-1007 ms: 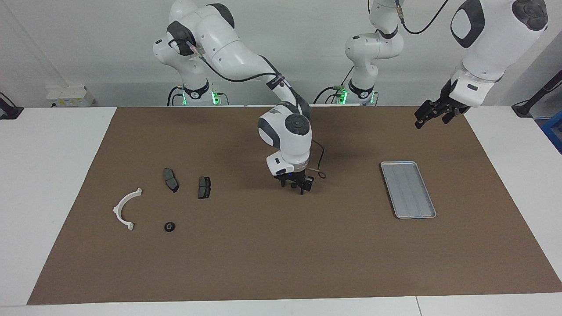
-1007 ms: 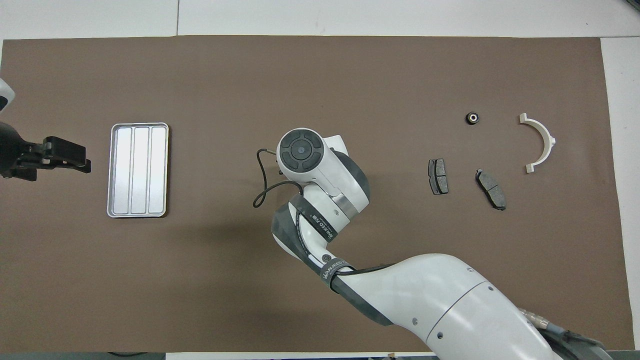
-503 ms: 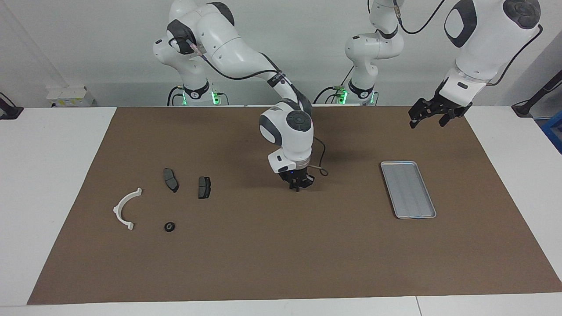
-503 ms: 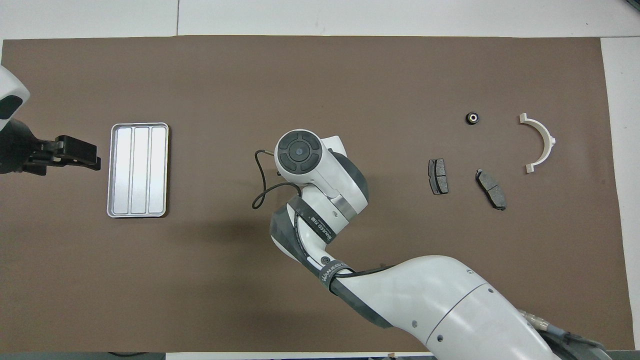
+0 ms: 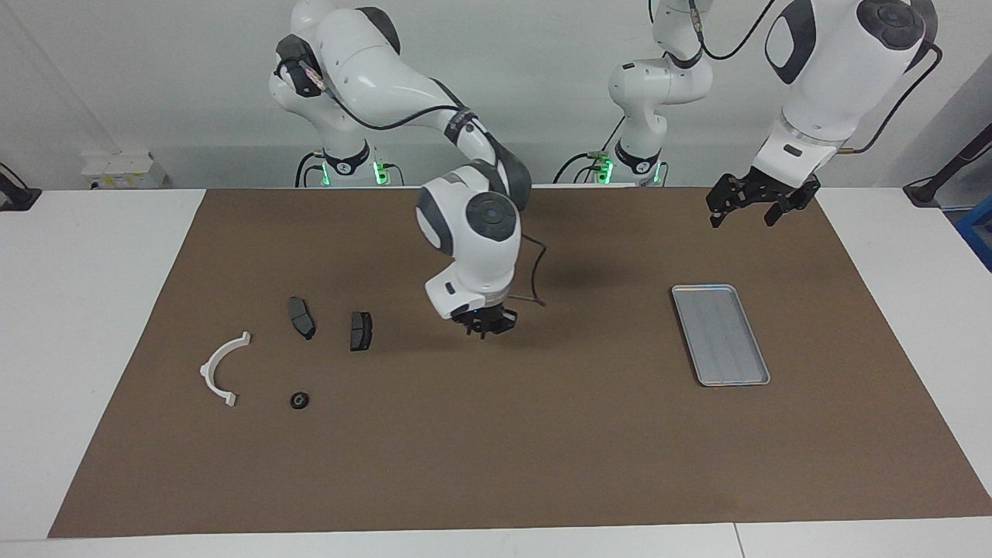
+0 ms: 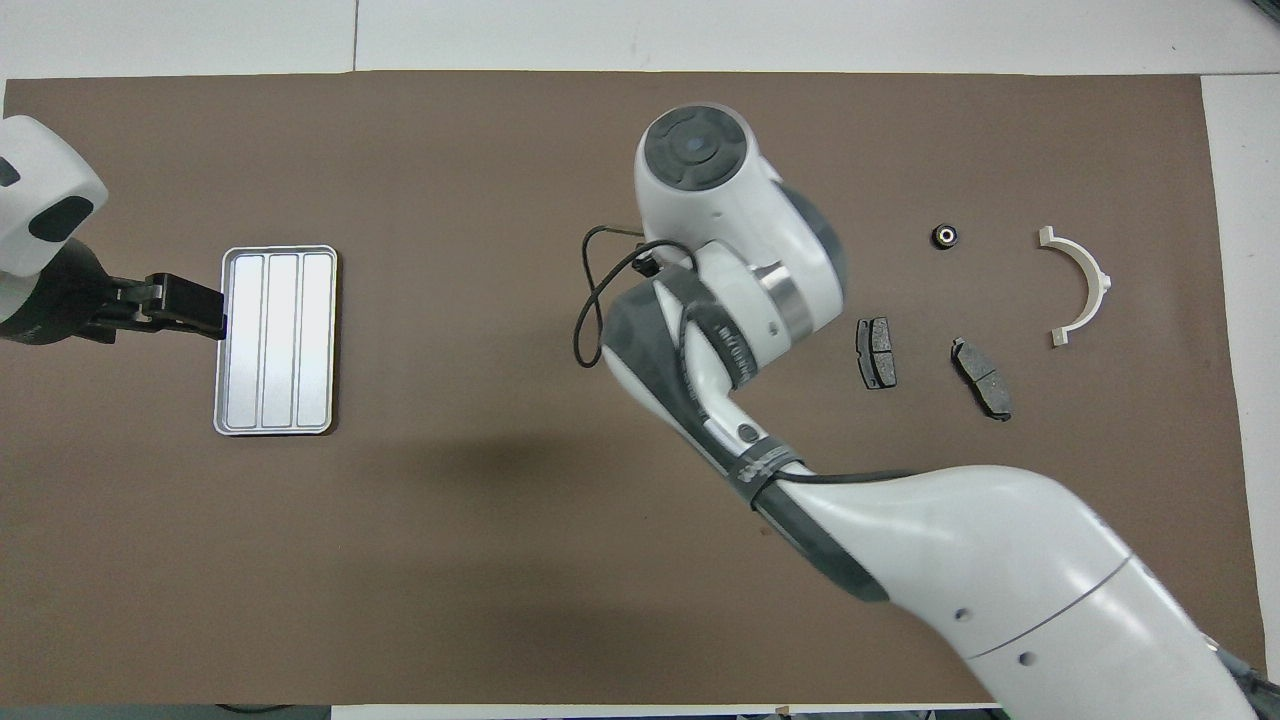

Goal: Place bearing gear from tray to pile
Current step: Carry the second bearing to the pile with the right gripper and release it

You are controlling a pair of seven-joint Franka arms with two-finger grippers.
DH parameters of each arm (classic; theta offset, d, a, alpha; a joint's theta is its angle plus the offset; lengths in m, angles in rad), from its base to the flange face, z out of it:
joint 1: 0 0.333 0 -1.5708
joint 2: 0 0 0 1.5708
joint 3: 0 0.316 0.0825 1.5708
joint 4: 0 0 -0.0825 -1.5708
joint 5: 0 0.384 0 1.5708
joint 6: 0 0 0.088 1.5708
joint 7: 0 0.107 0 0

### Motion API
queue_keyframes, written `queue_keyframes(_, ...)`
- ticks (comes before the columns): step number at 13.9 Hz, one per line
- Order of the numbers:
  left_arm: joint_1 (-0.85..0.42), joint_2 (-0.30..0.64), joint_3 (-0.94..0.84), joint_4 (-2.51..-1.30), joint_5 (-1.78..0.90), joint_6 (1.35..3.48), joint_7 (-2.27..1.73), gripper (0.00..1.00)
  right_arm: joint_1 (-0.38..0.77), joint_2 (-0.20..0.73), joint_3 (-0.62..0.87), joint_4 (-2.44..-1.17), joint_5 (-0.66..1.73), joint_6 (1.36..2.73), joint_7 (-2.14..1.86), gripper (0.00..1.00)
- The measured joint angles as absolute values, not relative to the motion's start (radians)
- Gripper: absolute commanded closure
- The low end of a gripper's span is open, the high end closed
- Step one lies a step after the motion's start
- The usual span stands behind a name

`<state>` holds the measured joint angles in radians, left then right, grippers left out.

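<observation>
The gear (image 5: 299,400) lies flat on the mat (image 5: 496,434), hole facing up, no long axis to speak of. It sits in the pile, just beside the bracket (image 5: 221,368) and farther from the robots than the two brake pads (image 5: 301,317) (image 5: 360,331). The tray (image 5: 721,335) rests toward the left arm's end, its long axis running away from the robots, ridges along it. The right gripper (image 5: 484,323) hangs over bare mat between pile and tray, fingertips closed on something small. The left gripper (image 5: 748,203) hovers over the mat near the tray's outer long side, jaws spread wide, empty.
</observation>
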<state>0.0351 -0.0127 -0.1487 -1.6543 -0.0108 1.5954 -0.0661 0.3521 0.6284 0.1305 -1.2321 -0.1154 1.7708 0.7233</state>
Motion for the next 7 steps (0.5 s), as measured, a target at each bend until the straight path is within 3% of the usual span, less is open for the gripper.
queue_keyframes(3, 0.035, -0.013, -0.148, -1.654, -0.010, 1.595, -0.066, 0.00, 0.182, 0.620, 0.131, -1.225, -0.103, 1.790, 0.413, 1.00)
queue_keyframes(7, 0.036, -0.013, -0.148, -1.654, -0.010, 1.595, -0.066, 0.00, 0.085, 0.649, 0.129, -1.403, -0.107, 2.072, 0.199, 1.00)
